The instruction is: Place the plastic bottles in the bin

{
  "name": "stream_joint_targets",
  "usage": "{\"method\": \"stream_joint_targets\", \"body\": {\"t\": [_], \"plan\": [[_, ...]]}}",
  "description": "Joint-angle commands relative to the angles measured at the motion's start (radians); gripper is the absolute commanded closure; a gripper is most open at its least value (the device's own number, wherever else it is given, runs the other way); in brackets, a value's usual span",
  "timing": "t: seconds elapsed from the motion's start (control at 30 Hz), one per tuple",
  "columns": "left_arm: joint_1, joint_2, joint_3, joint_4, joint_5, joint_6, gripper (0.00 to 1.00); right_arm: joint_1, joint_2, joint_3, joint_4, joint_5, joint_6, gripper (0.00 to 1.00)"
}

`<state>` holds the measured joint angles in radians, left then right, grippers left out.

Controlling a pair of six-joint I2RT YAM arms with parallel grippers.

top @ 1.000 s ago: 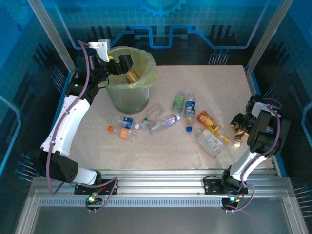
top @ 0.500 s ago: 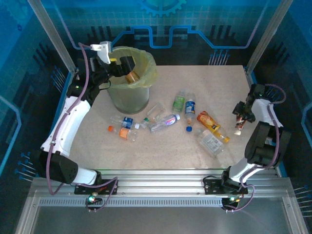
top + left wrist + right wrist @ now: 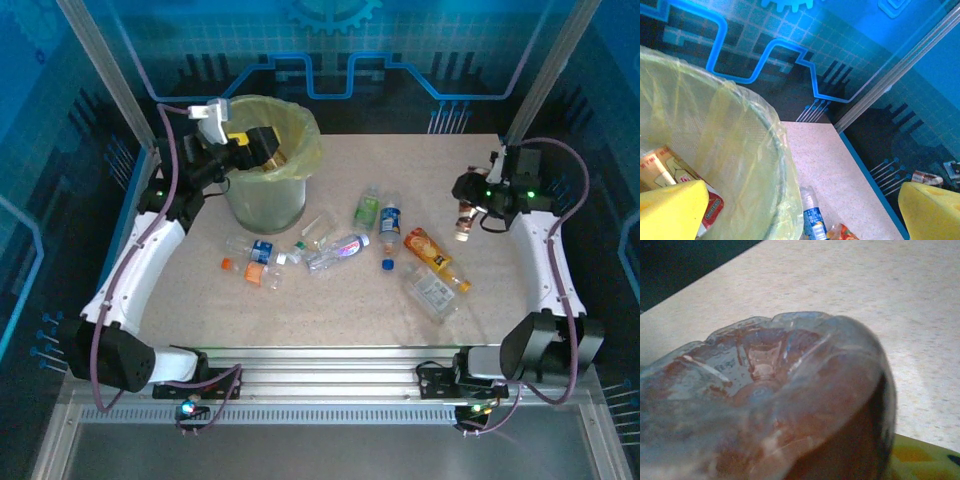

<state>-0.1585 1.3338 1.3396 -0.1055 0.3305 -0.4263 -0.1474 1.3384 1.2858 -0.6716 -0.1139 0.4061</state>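
The bin, lined with a yellow-green bag, stands at the far left. My left gripper hovers open over its rim, and its yellow fingertips are wide apart with nothing between them. Inside the bin lies a red-labelled bottle. At the far right my right gripper is shut on a brown-red bottle, held above the table. That bottle's base fills the right wrist view. Several bottles lie mid-table: green-labelled, blue-labelled, orange.
More bottles lie near the bin: a blue-pink one, a clear one, a blue-labelled one. A crumpled clear bottle lies right of centre. Caps sit on some of them. Frame posts stand at the far corners.
My right arm has lifted the brown-red bottle from the right edge and swung it up and toward the far side. The left gripper has shifted slightly right over the bin.
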Motion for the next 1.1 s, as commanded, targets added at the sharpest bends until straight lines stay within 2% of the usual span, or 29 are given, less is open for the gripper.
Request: {"method": "stream_joint_targets", "body": {"t": [0.0,0.27,0.6,1.07], "plan": [[-0.031,-0.025,-0.031,0.056,0.052,-0.045,0.01,0.06,-0.031,0.04,0.052,-0.097,0.064,0.49],[-0.146,-0.012,-0.068,0.065,0.081,-0.025,0.01,0.179,-0.022,0.068,0.162,-0.165,0.138,0.49],[-0.28,0.011,-0.166,0.226,0.15,-0.004,0.01,0.295,0.031,0.129,0.27,-0.232,0.186,0.5],[-0.377,0.121,-0.242,0.463,0.176,-0.049,0.01,0.385,0.042,0.116,0.396,-0.289,0.247,0.5]]}}
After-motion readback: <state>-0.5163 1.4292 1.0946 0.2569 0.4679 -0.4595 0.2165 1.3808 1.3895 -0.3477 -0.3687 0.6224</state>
